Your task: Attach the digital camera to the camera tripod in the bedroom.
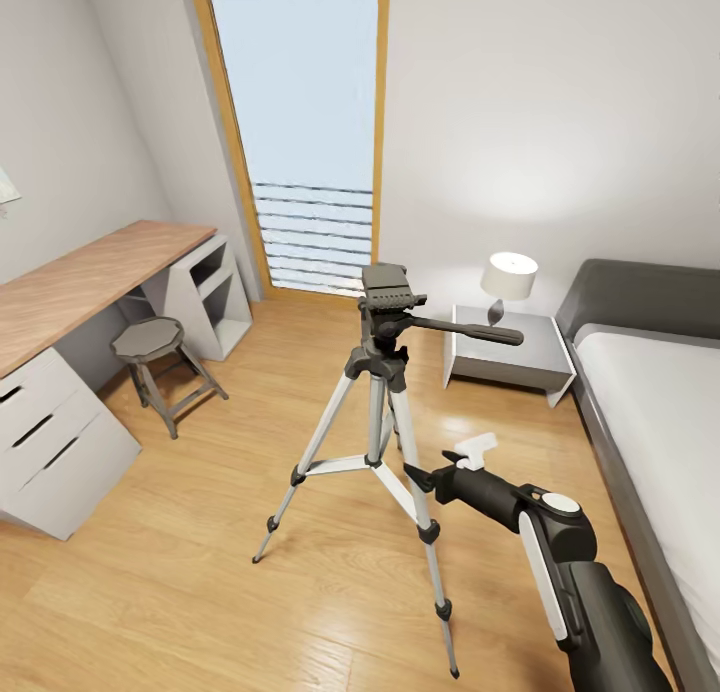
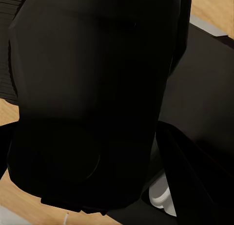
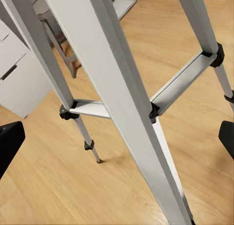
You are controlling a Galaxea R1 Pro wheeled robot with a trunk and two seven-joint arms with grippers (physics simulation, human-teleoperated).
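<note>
Right claw [image 1: 455, 464] beside camera tripod [image 1: 383, 372]

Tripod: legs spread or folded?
Spread. The tripod stands upright on the floor, three legs splayed apart, braces extended from the centre column.

The tripod [image 1: 380, 412] stands on open floor [image 1: 200, 592], its spread legs right before the right claw [image 3: 117, 137]. The stool [image 1: 150, 342] and desk [image 1: 90, 272] stand close together; nightstand [image 1: 535, 367] and bed [image 1: 660, 412] flank the other side.

One camera tripod [image 1: 378, 392], one stool [image 1: 150, 340], one desk [image 1: 90, 272], one nightstand [image 1: 505, 352], one lamp [image 1: 508, 277], one bed [image 1: 655, 402].
</note>
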